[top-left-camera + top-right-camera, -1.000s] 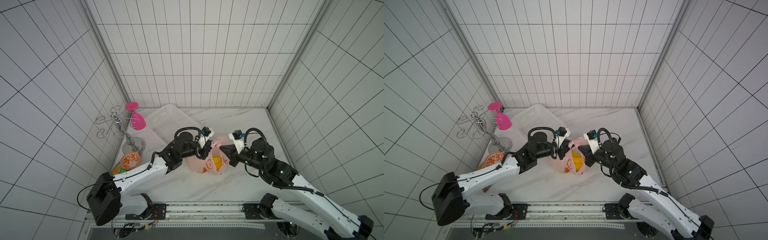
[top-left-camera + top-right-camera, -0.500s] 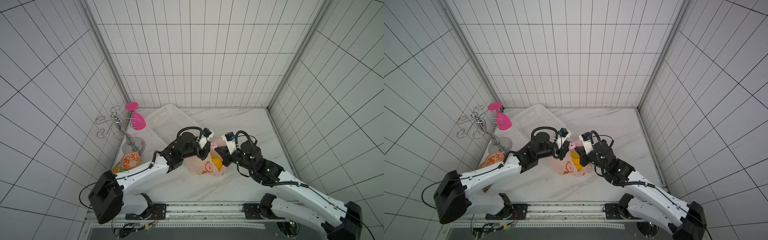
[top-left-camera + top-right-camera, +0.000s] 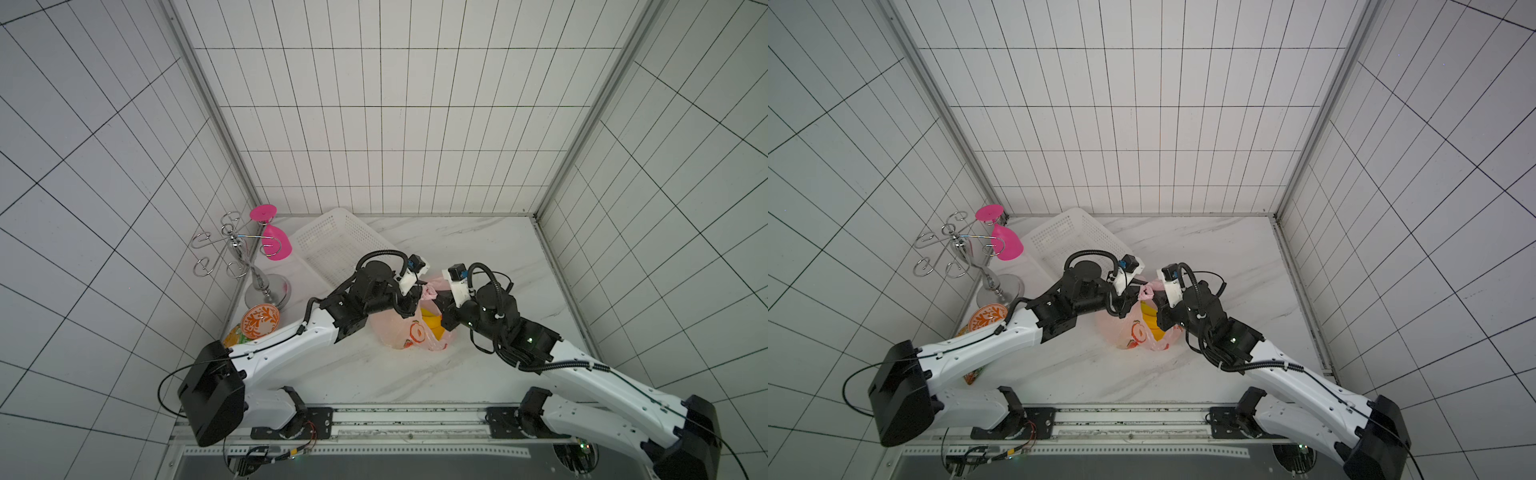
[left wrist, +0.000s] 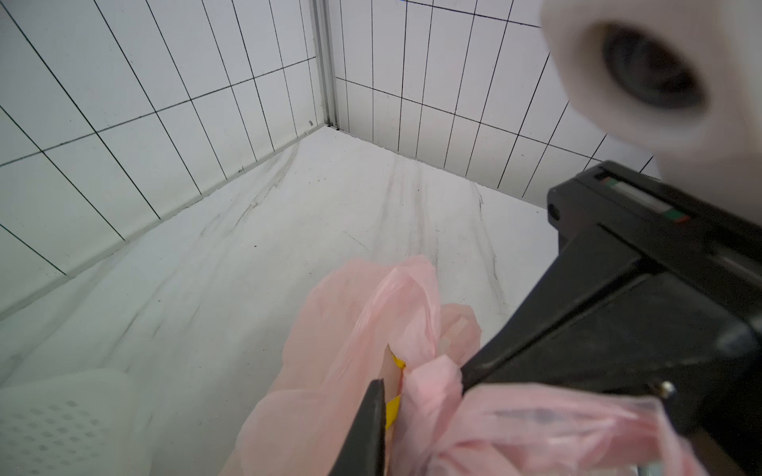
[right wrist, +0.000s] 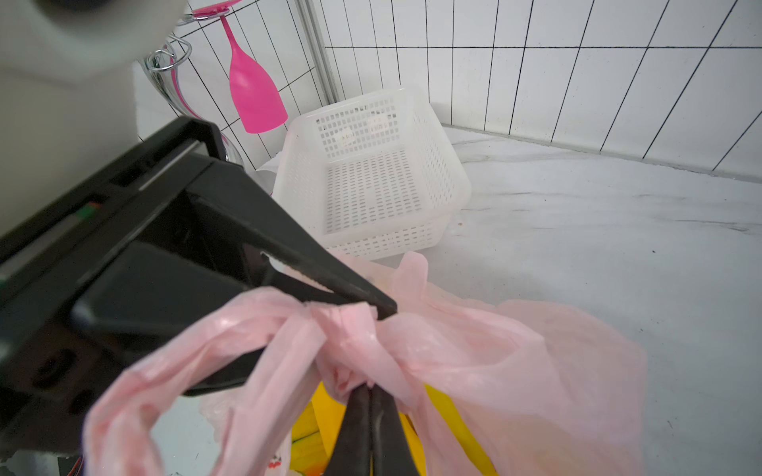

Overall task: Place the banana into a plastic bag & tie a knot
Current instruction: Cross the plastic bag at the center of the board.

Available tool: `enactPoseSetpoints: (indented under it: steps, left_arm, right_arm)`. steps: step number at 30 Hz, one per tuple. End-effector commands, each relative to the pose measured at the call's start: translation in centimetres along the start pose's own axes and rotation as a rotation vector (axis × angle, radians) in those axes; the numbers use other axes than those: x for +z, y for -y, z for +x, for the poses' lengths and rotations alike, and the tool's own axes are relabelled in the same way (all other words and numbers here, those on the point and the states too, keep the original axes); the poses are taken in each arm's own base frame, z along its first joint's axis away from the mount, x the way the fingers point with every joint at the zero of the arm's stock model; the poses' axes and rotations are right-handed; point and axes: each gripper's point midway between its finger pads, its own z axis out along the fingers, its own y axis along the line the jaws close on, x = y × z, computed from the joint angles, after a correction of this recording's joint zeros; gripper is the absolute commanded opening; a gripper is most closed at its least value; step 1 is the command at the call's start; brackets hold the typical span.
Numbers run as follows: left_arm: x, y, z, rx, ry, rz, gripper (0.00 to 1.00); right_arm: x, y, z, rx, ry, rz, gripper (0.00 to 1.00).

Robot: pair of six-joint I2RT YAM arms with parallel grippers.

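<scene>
Marble table (image 3: 478, 249), tiled walls on three sides.

Two black-and-white arms reach in from the near rail and meet over the middle. The left pincer (image 5: 373, 310) and right pincer (image 5: 368, 389) are tip to tip, very close.

White perforated basket (image 3: 332, 241): behind the left pincer, near it, toward the back corner.

Wire glass rack (image 3: 232, 253): farther out on the left pincer's side, past the basket. A pink goblet (image 3: 276, 245) hangs upside down from it.

Plastic bag (image 3: 409, 334): sits on the table directly beneath both pincers, neck rising between them. The red-orange print (image 3: 417, 332) faces the near rail.

Banana (image 3: 1148, 318): inside the bag, yellow through the pink film, just below the right pincer's tips.

Handle loop (image 5: 185, 350): slack, trailing from the knot alongside the left pincer's body.

Knot (image 5: 350, 329): tight pink bunch, lodged between the two pincers.

Left pincer: jaws slightly apart, a sliver of light between them, tips resting against the knot.

Right pincer: jaws pressed together, clamped on the bag's film just under the knot
</scene>
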Motion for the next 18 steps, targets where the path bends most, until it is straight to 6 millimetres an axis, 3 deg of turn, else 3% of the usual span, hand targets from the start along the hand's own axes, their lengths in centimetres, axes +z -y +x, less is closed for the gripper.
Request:
enactPoseSetpoints:
  steps: [1, 8, 13, 18]
  left_arm:
    - [-1.1, 4.5, -2.5, 0.074, 0.064, 0.172, 0.21]
    - [-0.8, 5.4, -1.0, 0.107, 0.015, 0.204, 0.21]
    - [-0.9, 4.9, -1.1, 0.097, 0.018, 0.171, 0.06]
    - [-1.2, 4.6, -1.2, 0.097, 0.036, 0.154, 0.06]
  right_arm:
    - [0.4, 1.1, 1.3, -0.001, -0.013, 0.048, 0.0]
    - [-0.8, 0.4, -1.5, 0.03, 0.052, 0.021, 0.0]
    - [-2.1, 0.5, -3.5, 0.051, 0.092, 0.036, 0.0]
    - [-3.8, 1.7, -5.0, 0.066, 0.144, 0.091, 0.0]
